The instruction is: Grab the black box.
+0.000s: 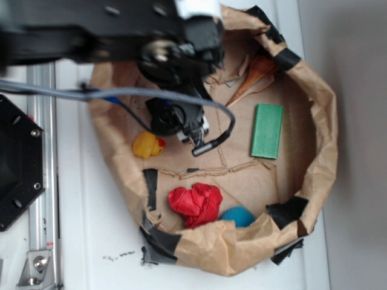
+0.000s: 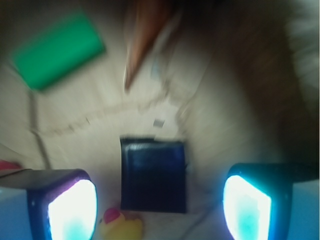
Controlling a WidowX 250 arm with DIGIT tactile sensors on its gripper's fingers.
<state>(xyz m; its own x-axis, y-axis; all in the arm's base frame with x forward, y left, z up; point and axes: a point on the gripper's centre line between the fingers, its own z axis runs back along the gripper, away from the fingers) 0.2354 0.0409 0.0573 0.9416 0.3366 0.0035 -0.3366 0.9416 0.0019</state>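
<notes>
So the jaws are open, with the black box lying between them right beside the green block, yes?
Not quite. The wrist view shows the black box between the open jaws of the gripper, but its neighbour is the yellow duck, not the green block, which lies apart at the far side.

From the exterior view we look straight down, from fairly high, on the paper-rimmed tray (image 1: 320, 121); from the wrist view we look down close between the fingers (image 2: 72, 210); both share the green block (image 1: 266, 130) and yellow duck (image 1: 147, 145)
</notes>
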